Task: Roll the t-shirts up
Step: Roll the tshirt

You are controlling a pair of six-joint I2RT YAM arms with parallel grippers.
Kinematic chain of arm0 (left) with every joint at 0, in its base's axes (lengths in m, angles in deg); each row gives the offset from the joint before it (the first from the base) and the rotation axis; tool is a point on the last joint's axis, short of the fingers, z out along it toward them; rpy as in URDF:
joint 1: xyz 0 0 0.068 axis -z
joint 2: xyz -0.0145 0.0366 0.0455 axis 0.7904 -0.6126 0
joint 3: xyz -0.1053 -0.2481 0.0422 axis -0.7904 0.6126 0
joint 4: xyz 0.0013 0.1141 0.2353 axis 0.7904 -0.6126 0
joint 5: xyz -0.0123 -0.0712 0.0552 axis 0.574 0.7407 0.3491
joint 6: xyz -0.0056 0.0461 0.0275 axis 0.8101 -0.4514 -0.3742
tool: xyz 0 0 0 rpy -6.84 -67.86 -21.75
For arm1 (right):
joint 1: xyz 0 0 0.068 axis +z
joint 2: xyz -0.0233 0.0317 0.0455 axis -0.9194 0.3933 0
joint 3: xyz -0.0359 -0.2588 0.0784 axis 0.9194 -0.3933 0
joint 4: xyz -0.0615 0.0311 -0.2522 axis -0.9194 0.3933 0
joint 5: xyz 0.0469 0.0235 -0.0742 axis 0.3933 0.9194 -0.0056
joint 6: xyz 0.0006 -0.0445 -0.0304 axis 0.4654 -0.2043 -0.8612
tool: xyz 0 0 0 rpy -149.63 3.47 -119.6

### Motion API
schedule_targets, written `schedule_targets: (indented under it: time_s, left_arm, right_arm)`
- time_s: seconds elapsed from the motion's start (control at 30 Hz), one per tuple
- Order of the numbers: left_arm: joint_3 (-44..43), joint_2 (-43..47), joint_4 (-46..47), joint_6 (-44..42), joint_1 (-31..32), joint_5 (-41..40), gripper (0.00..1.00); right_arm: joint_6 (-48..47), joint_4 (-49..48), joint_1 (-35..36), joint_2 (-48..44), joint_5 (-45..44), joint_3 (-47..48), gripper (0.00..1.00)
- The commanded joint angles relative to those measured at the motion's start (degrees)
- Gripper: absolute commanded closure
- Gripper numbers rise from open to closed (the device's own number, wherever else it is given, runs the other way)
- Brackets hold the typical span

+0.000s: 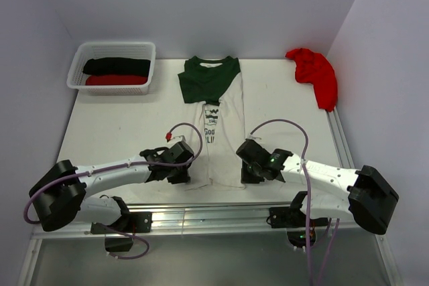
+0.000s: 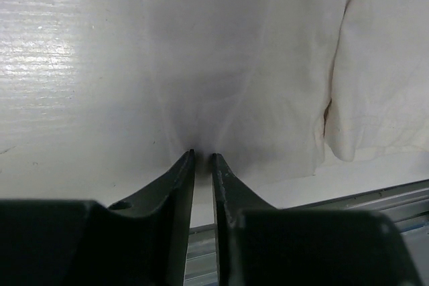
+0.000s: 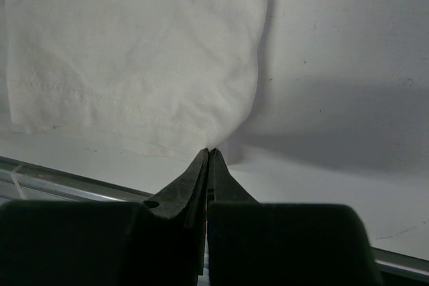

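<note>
Top external: white table, lilac walls

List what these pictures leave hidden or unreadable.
- Top view: the left gripper and right gripper tips sit under their own wrists.
- Top view: folds cut off the print on the white t-shirt.
- Right wrist view: whether the shut tips pinch the hem is unclear.
- Basket: the folded black and red shirts hide whatever lies beneath.

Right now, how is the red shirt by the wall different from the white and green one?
The red shirt is bunched in a heap; the white and green shirt lies flat, folded into a long strip. The red one is plain; the other has a print. No gripper is near the red one; both grippers reach the other's hem. Both lie on the table.
</note>
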Motion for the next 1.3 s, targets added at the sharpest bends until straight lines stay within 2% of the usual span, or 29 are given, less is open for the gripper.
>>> schedule_targets:
  time_s: [0.0, 0.3, 0.47, 0.5, 0.57, 0.6, 0.7, 0.83, 0.97, 1.07, 1.27]
  left_arm:
    - [0.4, 1.9, -2.1, 0.8, 0.7, -1.8, 0.79]
    - [2.5, 5.3, -4.7, 1.3, 0.7, -2.2, 0.96]
    - [3.3, 6.5, -4.7, 1.6, 0.7, -2.3, 0.94]
    - [3.2, 6.7, -4.6, 1.6, 0.7, -2.2, 0.78]
    - [3.2, 7.4, -3.8, 1.6, 0.7, -1.6, 0.6]
    - [3.5, 8.8, -3.3, 1.8, 0.7, -1.4, 0.44]
    - [4.1, 11.5, -1.6, 2.2, 0.8, -1.3, 0.27]
    - [4.6, 10.1, -0.3, 1.6, 0.8, -0.8, 0.26]
    - [5.0, 5.9, 2.2, 1.6, 1.1, 0.1, 0.28]
    - [5.0, 4.2, 4.0, 1.8, 1.5, 0.6, 0.37]
    - [4.9, 3.0, 2.3, 1.9, 1.9, -0.6, 0.8]
  right_arm:
    - [0.3, 0.7, 0.3, -2.4, -1.1, 0.2, 1.0]
    - [0.9, 1.9, -0.3, -5.7, -0.4, -1.3, 1.0]
    - [1.0, 1.5, -1.3, -6.8, 0.3, -3.2, 1.0]
    - [1.0, 1.4, -1.4, -6.9, 0.5, -3.4, 1.0]
    - [1.0, 0.8, -1.6, -6.9, 0.9, -3.9, 1.0]
    - [0.9, 0.7, -1.7, -6.9, 1.0, -3.9, 1.0]
    - [0.9, 0.3, -1.6, -6.3, 1.2, -4.0, 1.0]
    - [0.9, -0.5, -1.6, -5.8, 1.7, -4.1, 1.0]
    - [0.8, -0.7, -1.7, -5.1, 1.9, -3.9, 1.0]
    - [0.6, -0.7, -1.8, -5.0, 1.8, -3.6, 1.0]
    - [0.7, -0.3, -1.9, -5.2, 1.6, -3.8, 1.0]
